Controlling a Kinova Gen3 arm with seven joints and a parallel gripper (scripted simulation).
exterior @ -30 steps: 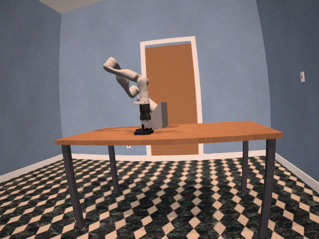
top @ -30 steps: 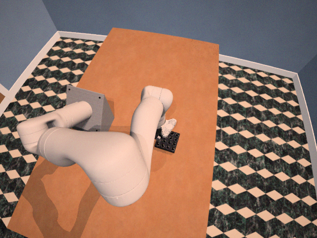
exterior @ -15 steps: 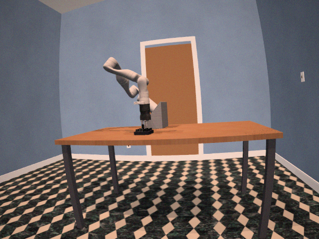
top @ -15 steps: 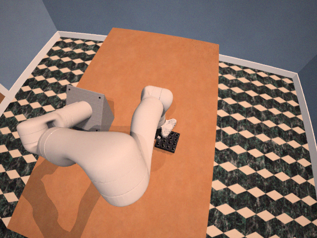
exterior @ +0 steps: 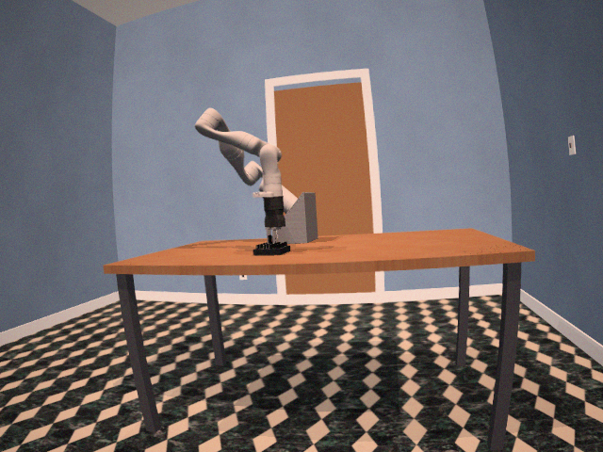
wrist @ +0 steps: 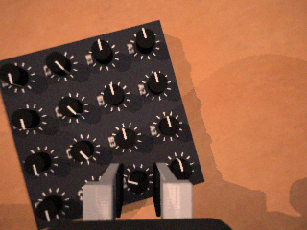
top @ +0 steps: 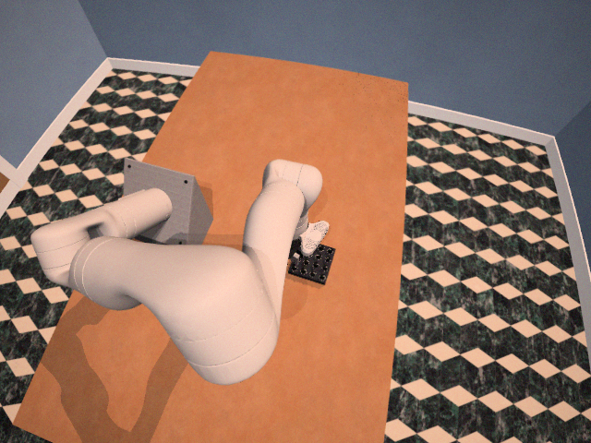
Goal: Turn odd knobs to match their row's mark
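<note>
The knob box (wrist: 19,103) stands on the table (top: 305,119) just right of the arm's forearm in the top view, well inside the table's right edge. In the wrist view it fills the left half of the frame, slightly rotated. The gripper (wrist: 138,189) is above the box edge nearest the camera, partly open, its two fingers straddling one knob (wrist: 138,181). Whether the pads are already touching that knob cannot be told from these views; a narrow gap appears on each side, so the gripper most likely grasps nothing. This knob's white line points toward the left of the frame, while the three knobs beyond it in the same file point roughly toward the far side, so it appears to be a knob requiring correction. To perform the step well, the gripper should be centred over the knob's axis, lowered without touching the neighbouring knob (wrist: 180,168), then closed evenly. Rotation should be about the vertical axis only, slowly, stopping when the line matches its neighbours. Sideways force should be avoided so the box does not shift.
</note>
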